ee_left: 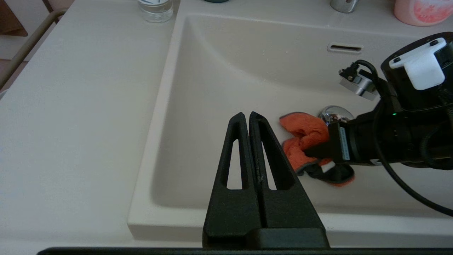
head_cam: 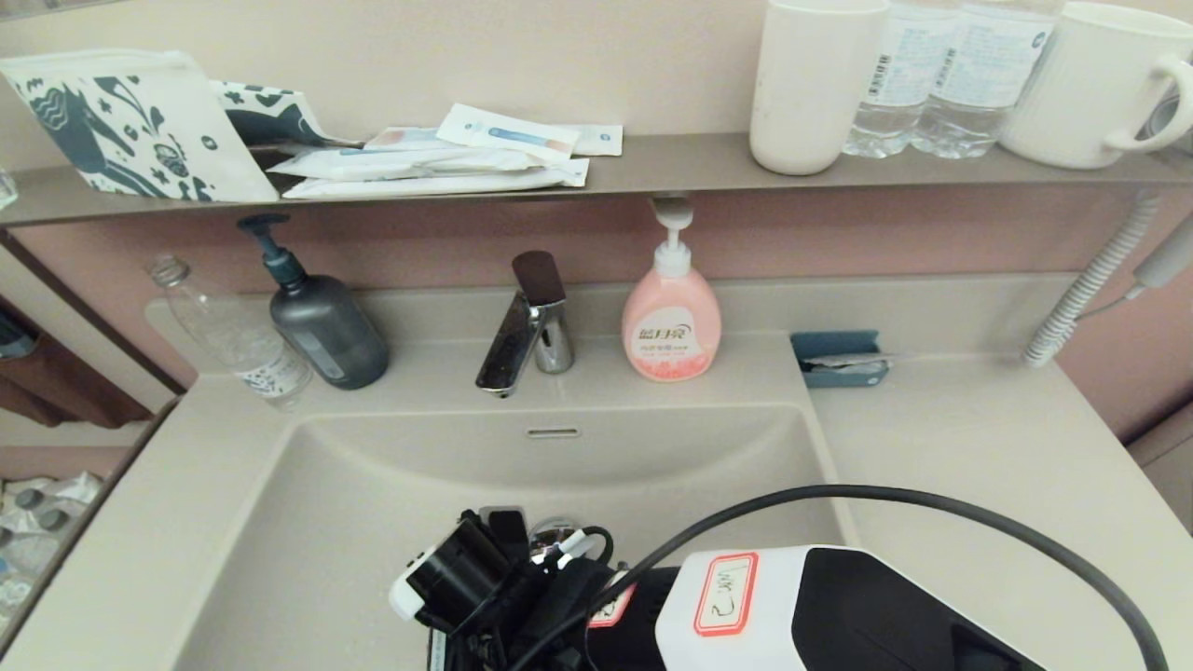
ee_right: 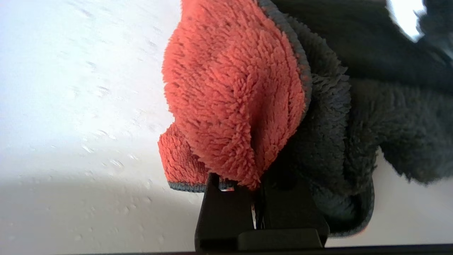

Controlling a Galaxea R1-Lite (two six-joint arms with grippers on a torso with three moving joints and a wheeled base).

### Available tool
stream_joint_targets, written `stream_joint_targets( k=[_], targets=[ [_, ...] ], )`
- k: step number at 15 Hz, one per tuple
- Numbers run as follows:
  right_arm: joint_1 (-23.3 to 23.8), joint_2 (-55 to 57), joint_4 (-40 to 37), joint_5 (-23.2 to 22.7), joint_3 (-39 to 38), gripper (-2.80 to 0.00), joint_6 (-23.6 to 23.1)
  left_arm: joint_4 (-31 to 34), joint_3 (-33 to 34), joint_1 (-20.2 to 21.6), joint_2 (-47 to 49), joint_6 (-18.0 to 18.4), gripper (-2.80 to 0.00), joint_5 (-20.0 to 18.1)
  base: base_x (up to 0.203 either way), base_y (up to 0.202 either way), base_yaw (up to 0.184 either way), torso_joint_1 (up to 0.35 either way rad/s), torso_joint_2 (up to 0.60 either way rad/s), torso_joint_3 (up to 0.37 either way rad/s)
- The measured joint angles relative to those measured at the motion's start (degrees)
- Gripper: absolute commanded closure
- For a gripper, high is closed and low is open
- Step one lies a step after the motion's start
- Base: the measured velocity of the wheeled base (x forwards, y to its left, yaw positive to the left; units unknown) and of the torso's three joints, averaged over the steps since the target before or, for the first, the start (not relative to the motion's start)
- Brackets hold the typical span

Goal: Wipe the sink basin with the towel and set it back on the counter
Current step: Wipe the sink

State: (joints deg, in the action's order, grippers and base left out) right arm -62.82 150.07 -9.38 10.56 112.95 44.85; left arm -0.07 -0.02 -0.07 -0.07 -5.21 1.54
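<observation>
I have the right gripper (ee_left: 320, 152) clamped on the towel (ee_left: 302, 136) down in the sink basin (ee_left: 226, 71) — cloth bunched beside the drain plug (ee_left: 334, 114). The left gripper (ee_left: 249, 118) sits closed and idle above the basin's front rim.

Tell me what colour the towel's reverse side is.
Dark grey, behind the red-orange face of the towel; right wrist view shows it best.

A white pouch (head_cam: 130, 126) with dark blue patterns leans on the shelf (head_cam: 671, 163) beside flat sachets (head_cam: 438, 158). A white cup (head_cam: 809, 84), two water bottles (head_cam: 941, 75) and a mug (head_cam: 1100, 84) stand further right. Below, a clear bottle (head_cam: 233, 335), grey dispenser (head_cam: 322, 317), faucet (head_cam: 527, 326), pink soap (head_cam: 671, 312) and blue tray (head_cam: 839, 359) line the back.
</observation>
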Motion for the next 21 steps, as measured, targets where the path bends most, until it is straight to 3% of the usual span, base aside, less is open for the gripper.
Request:
stream_joint_targets(
  k=[17, 21],
  targets=[
    [3.86, 0.87, 13.34, 2.69, 0.06, 0.00, -17.40, 0.00, 0.00, -0.02, 0.00, 0.02, 0.00, 0.00, 0.000, 0.000, 0.000, 0.000, 0.00, 0.000],
    [5.08, 1.64, 13.75, 6.14, 0.14, 0.00, -20.82, 0.00, 0.00, 0.00, 0.00, 0.04, 0.00, 0.02, 0.000, 0.000, 0.000, 0.000, 0.00, 0.000]
  ],
)
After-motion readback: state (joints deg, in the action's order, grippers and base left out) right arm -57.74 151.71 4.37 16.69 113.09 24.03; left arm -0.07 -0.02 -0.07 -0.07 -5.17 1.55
